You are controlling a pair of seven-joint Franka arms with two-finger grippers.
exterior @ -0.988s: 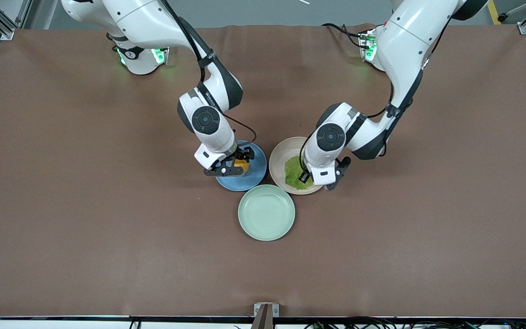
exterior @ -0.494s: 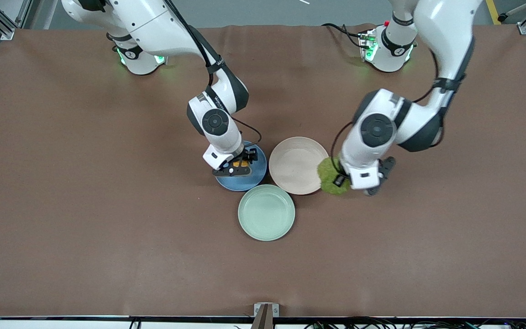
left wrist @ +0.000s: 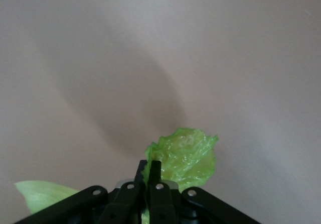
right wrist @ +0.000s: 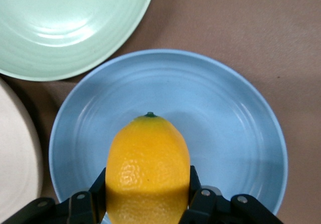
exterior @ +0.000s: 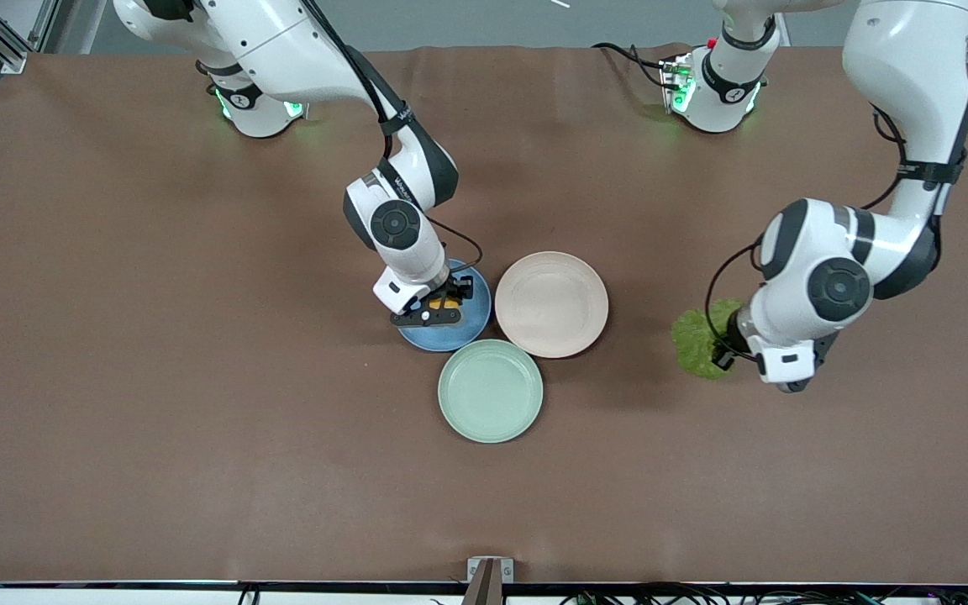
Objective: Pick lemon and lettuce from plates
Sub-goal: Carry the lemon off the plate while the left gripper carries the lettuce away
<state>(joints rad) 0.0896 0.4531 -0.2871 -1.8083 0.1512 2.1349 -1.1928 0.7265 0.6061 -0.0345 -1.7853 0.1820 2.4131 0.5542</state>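
Observation:
My right gripper [exterior: 438, 304] is over the blue plate [exterior: 453, 334] and shut on the yellow-orange lemon [exterior: 442, 300]. In the right wrist view the two fingers clasp the lemon [right wrist: 148, 169] by its sides over the blue plate [right wrist: 225, 128]. I cannot tell whether the lemon touches the plate. My left gripper [exterior: 726, 351] is shut on the green lettuce [exterior: 697, 343] and holds it over bare table toward the left arm's end. In the left wrist view the lettuce [left wrist: 186, 154] hangs pinched in the gripper [left wrist: 149, 170]. The beige-pink plate [exterior: 551, 304] holds nothing.
A mint-green plate [exterior: 491, 391] with nothing in it lies nearer the front camera, touching both other plates; it also shows in the right wrist view [right wrist: 70, 23]. The brown table cover [exterior: 198, 420] spreads all around.
My left gripper has carried the lettuce off the beige-pink plate toward the left arm's end of the table. My right gripper has shifted slightly and closed on the lemon over the blue plate.

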